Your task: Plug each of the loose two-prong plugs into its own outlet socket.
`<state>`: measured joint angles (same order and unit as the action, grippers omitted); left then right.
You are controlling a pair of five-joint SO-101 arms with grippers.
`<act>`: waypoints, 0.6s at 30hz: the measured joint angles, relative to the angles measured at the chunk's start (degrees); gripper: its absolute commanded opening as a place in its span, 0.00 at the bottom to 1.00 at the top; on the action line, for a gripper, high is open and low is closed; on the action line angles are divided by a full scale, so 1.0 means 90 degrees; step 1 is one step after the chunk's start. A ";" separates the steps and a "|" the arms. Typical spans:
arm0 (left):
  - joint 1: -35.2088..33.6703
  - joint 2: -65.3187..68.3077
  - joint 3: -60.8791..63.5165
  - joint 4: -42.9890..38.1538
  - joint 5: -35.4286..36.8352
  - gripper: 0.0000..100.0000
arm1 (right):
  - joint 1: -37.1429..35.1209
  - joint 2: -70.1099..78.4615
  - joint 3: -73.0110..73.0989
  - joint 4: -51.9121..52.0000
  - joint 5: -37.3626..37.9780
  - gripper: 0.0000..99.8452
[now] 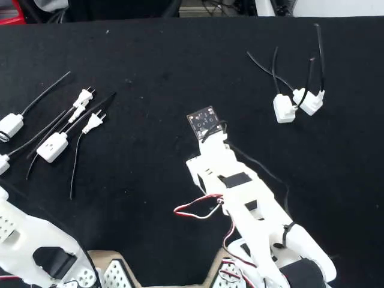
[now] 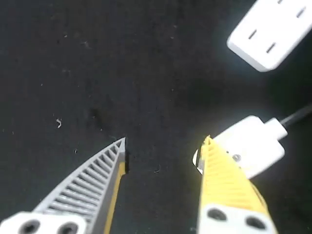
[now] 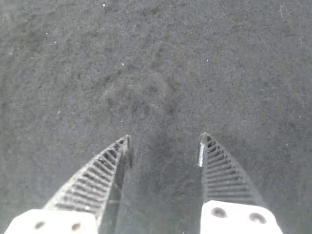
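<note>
Two loose white two-prong plugs [image 1: 84, 98] [image 1: 93, 122] with black cords lie at the table's left. Beside them are white outlet sockets [image 1: 53, 147] [image 1: 11, 125]. In the left wrist view my left gripper [image 2: 163, 146] is open just above the black cloth. A white socket block with a cord [image 2: 256, 144] lies against its yellow finger [image 2: 222, 180], and a slotted white socket [image 2: 270, 31] lies farther off. My right gripper [image 3: 165, 144] is open over bare cloth at mid-table, under its wrist board [image 1: 204, 122].
At the far right two more white blocks [image 1: 285, 108] [image 1: 309, 102] lie close together with black cords running toward the back. The left arm's base [image 1: 30, 246] is at the front left corner. Red and white wires [image 1: 195, 210] loop beside the right arm.
</note>
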<state>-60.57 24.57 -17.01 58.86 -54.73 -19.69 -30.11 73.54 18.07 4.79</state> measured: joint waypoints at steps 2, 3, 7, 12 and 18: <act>-0.0010 0.0000 0.0000 0.0000 0.0156 0.25 | 0.0000 0.0000 0.0000 0.0000 0.0000 0.20; -0.0010 0.0000 0.0000 0.0000 0.0195 0.25 | 0.0000 0.0000 0.0000 0.0000 0.0000 0.20; -0.0010 0.0000 0.0000 0.0166 0.0205 0.24 | 0.0000 0.0000 0.0000 0.0000 0.0000 0.20; 0.0020 0.0283 -0.0010 0.0518 0.0000 0.24 | 0.0000 0.0000 0.0000 0.0000 0.0000 0.20; 0.0117 0.0664 -0.0264 0.1006 -0.0039 0.24 | 0.0000 -0.0010 0.0000 0.0000 0.0000 0.20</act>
<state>-59.52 30.55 -19.38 67.91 -55.08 -19.69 -30.20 73.54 18.07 4.79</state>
